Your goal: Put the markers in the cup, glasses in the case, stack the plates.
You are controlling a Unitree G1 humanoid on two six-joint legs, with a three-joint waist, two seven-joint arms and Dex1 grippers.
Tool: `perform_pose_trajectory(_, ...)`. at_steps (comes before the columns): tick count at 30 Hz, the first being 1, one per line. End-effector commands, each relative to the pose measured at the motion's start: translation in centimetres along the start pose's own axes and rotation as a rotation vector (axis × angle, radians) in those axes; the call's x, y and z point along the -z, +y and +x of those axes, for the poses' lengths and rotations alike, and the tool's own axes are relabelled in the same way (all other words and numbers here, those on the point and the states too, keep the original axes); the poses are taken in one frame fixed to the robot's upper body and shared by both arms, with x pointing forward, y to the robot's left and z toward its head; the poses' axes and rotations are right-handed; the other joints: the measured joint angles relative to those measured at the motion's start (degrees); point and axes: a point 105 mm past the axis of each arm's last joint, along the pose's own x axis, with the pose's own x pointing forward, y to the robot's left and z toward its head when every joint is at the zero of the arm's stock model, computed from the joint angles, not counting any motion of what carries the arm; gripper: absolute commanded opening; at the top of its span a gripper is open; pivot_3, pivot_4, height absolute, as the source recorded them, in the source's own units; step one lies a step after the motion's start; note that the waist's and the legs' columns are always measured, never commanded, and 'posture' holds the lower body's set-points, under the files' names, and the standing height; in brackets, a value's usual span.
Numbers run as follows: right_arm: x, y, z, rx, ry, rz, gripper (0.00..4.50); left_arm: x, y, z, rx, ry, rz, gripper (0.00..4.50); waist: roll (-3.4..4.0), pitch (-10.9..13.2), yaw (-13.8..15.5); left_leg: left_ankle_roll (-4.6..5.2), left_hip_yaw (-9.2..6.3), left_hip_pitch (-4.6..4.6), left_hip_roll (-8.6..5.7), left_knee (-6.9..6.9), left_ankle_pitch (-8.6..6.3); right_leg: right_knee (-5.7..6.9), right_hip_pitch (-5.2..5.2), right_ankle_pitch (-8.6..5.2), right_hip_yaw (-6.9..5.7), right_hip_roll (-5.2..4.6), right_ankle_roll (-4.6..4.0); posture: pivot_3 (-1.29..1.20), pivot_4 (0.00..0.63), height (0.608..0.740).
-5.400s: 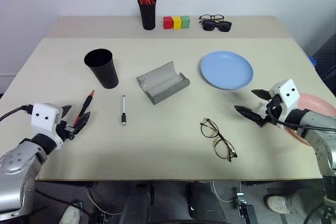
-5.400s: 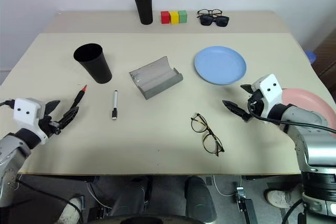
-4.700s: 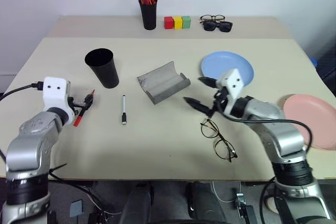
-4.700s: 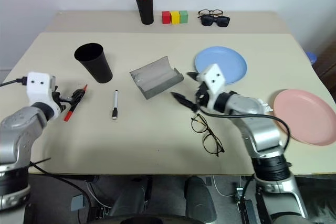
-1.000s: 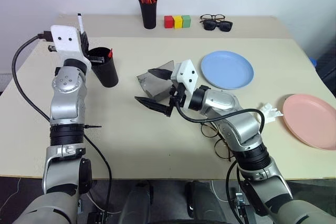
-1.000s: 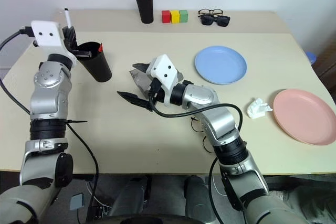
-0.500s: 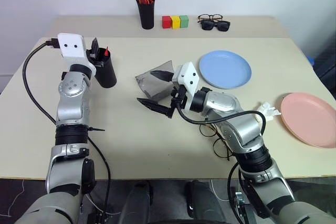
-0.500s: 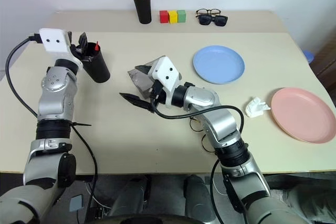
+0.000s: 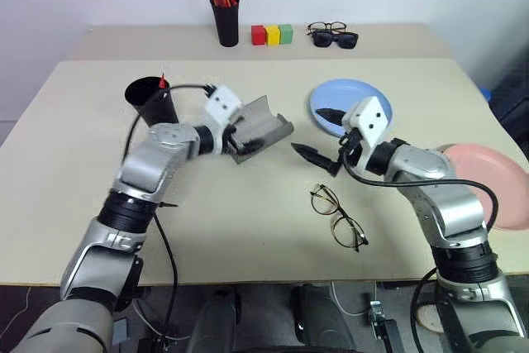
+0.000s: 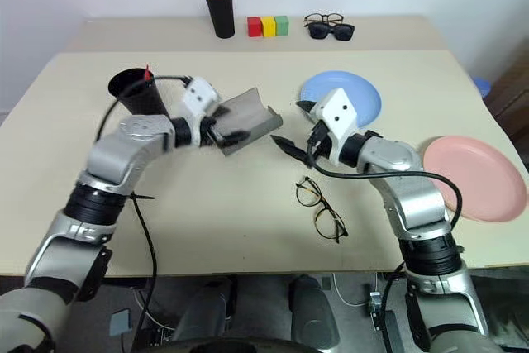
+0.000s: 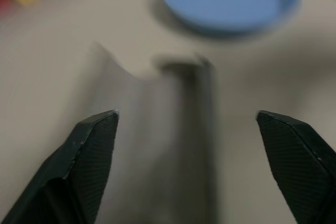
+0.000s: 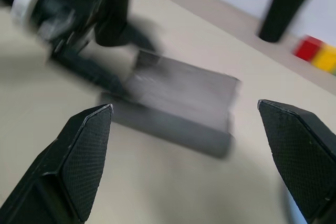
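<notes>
- Left eye view: markers look done, a red tip (image 9: 162,80) pokes out of the cup (image 9: 152,100). The step in hand, as I read it, is the glasses (image 9: 337,216) going into the case (image 9: 258,128). The left gripper (image 9: 245,145) sits right at the case's near edge with its jaws spread and empty; the right gripper (image 9: 319,140) hovers between case and blue plate (image 9: 355,93), jaws also wide and empty.
- To do it well: I'd pin the case with the left jaws so it can't skid, then bring the right down on the glasses' bridge or a rim (thin wire, so easy to bend or flick away), lift flat and lay them lengthwise in the trough.
- Right eye view: the glasses (image 10: 321,209) lie flat on the counter (image 10: 248,229), nearer the robot than the right jaws and apart from them, nothing touching. The pink plate (image 10: 488,175) sits at the counter's right edge, well apart from the blue one.
- Left wrist view: two black fingertips (image 11: 86,145) stand far apart, the grey case just beyond them and roughly between.
- Right wrist view: jaws gaping, with the case ahead between them (blurry though); the glasses aren't between these fingers yet.
</notes>
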Motion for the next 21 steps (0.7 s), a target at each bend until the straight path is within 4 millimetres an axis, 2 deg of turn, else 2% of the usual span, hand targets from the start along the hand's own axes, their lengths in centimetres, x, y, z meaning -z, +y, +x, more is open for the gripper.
perform_pose_trajectory(1,-1.4,0.1,-0.8,0.024,-0.037,-0.045,4.5,-0.9,0.0,0.5,0.033,0.016,0.053,4.17,0.02,0.0,0.0,0.0,0.0,0.0,0.01,0.0,0.0,0.02,-0.02,0.0,0.02,0.01,0.0,0.0,0.15,0.74)
perform_pose_trajectory(3,-1.3,0.3,-1.2,0.039,-0.034,-0.043,4.5,-0.2,0.0,1.2,0.045,0.045,0.06,3.52,0.02,0.0,0.2,0.0,-0.01,0.0,0.01,0.01,0.0,0.02,-0.01,0.0,0.01,0.01,-0.01,0.0,0.15,0.74)
perform_pose_trajectory(8,-1.4,0.1,-2.0,0.096,-0.03,-0.041,4.5,1.2,0.3,1.5,0.057,0.082,0.037,0.94,0.02,0.0,0.3,0.0,0.0,-0.04,-0.01,0.03,0.0,-0.01,0.01,0.0,0.01,-0.02,0.0,0.0,0.15,0.74)
perform_pose_trajectory(10,-1.3,0.1,-2.3,0.108,-0.02,-0.042,4.5,1.7,0.2,1.5,0.065,0.094,0.049,0.06,0.02,0.0,0.3,0.0,0.0,-0.04,-0.01,0.04,0.0,-0.01,0.01,0.0,0.01,-0.02,0.0,0.0,0.15,0.74)
perform_pose_trajectory(13,-1.1,-0.2,-3.1,0.129,0.006,-0.038,4.5,0.7,-0.5,1.1,0.123,0.004,0.172,0.06,0.02,0.0,0.3,0.0,0.01,-0.04,-0.01,0.04,0.0,-0.02,0.01,0.0,0.01,-0.03,0.0,0.0,0.15,0.74)
perform_pose_trajectory(15,-0.6,-0.2,-4.0,0.125,0.047,-0.033,4.5,-0.4,-2.8,-0.1,0.266,-0.107,0.305,0.06,0.02,0.0,0.3,0.0,0.01,-0.04,-0.01,0.01,0.0,-0.02,0.0,0.0,0.02,-0.04,-0.01,0.0,0.15,0.74)
perform_pose_trajectory(17,0.1,0.0,-5.2,0.102,0.113,-0.012,4.5,0.0,-5.0,-1.8,0.428,-0.114,0.378,0.06,0.03,0.0,0.3,0.0,0.01,-0.06,0.0,-0.02,0.0,-0.07,-0.01,-0.01,0.02,-0.06,-0.03,0.0,0.15,0.74)
perform_pose_trajectory(21,0.8,0.5,-6.8,0.064,0.189,0.036,4.5,1.4,-5.3,-2.6,0.477,-0.038,0.444,0.06,0.04,0.0,0.9,0.01,0.03,-0.07,-0.01,0.04,-0.01,-0.08,0.02,-0.02,0.01,-0.09,-0.05,0.0,0.15,0.74)
